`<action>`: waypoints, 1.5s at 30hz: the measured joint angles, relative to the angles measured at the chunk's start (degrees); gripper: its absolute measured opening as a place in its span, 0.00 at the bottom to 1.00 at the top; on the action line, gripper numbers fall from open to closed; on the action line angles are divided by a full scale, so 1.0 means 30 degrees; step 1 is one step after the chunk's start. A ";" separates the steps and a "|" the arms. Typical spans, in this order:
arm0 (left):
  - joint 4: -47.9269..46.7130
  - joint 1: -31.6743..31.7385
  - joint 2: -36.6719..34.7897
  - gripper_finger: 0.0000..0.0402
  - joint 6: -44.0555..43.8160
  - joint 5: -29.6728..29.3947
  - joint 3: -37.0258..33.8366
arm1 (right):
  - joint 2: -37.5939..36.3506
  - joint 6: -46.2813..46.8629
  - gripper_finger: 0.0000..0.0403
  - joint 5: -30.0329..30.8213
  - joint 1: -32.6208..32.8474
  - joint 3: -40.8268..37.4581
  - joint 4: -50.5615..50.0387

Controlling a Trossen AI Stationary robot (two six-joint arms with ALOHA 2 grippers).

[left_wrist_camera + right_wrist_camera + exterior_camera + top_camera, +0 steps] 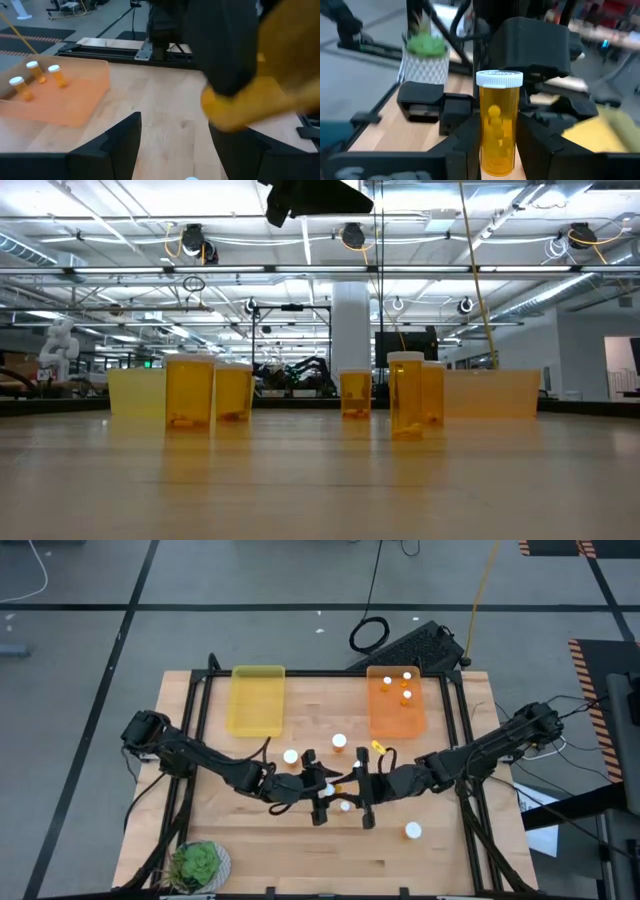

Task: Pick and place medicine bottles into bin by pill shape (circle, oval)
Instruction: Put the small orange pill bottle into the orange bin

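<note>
Item one, the right gripper (499, 150): we record its two dark fingers closed against the sides of an upright translucent orange pill bottle with a white ribbed cap (498, 125), round pills visible inside. In the high view we place this right gripper (366, 802) at mid-table, facing the left gripper (318, 798) just beside it. Item two, the left gripper (172, 145): we find its jaws parted with bare wood between them, holding nothing. Around them we list loose white-capped bottles (339, 742) standing on the light wooden table (250, 850), one apart toward the near right (413, 830). Behind, we note a translucent orange tray (385, 718) containing three bottles, a translucent yellow tray (257, 700), and a potted green plant (198, 863) at the near-left corner.
</note>
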 joint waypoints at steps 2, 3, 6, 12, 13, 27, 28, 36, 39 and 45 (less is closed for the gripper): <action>-0.0017 0.0088 -0.0011 0.59 0.0202 0.0000 0.0000 | -0.0063 -0.0738 0.25 0.0004 -0.0072 -0.1031 0.2015; -0.0210 0.0092 -0.0126 0.59 0.0292 0.0000 0.0000 | -0.0189 -0.0961 0.25 0.0007 -0.0144 -0.1489 0.2721; -0.0195 0.0113 -0.0344 0.59 0.0342 -0.0021 0.0014 | -0.0844 -0.1040 0.25 -0.0530 -0.0574 -0.2566 0.4558; 0.0077 0.0122 -0.0979 0.59 0.0842 0.0000 0.0036 | -0.1722 -0.0675 0.25 -0.3139 -0.1539 -0.5665 0.9275; -0.0064 0.0127 -0.1122 0.59 0.0965 0.0001 0.0028 | -0.1734 -0.0586 0.25 -0.3533 -0.1709 -0.6259 1.0448; 0.1878 0.0837 -0.0964 0.59 0.1124 0.2397 0.0015 | -0.1370 -0.0214 0.25 -0.4400 -0.2348 -0.9015 1.6275; 0.2099 0.0918 -0.0891 0.59 0.1115 0.2492 0.0015 | -0.1294 -0.0190 0.25 -0.4395 -0.2392 -0.9015 1.6286; 0.2301 0.0995 -0.0723 0.59 0.1375 0.2554 0.0000 | -0.0984 0.0086 0.25 -0.4381 -0.2748 -0.9015 1.6532; 0.2260 0.0979 -0.0723 0.56 0.1582 0.2550 0.0000 | -0.0960 0.0070 0.25 -0.4387 -0.2748 -0.9015 1.6452; 0.2101 0.0966 -0.0723 0.42 0.1596 0.2528 0.0000 | -0.0962 0.0063 0.25 -0.4403 -0.2748 -0.9015 1.6471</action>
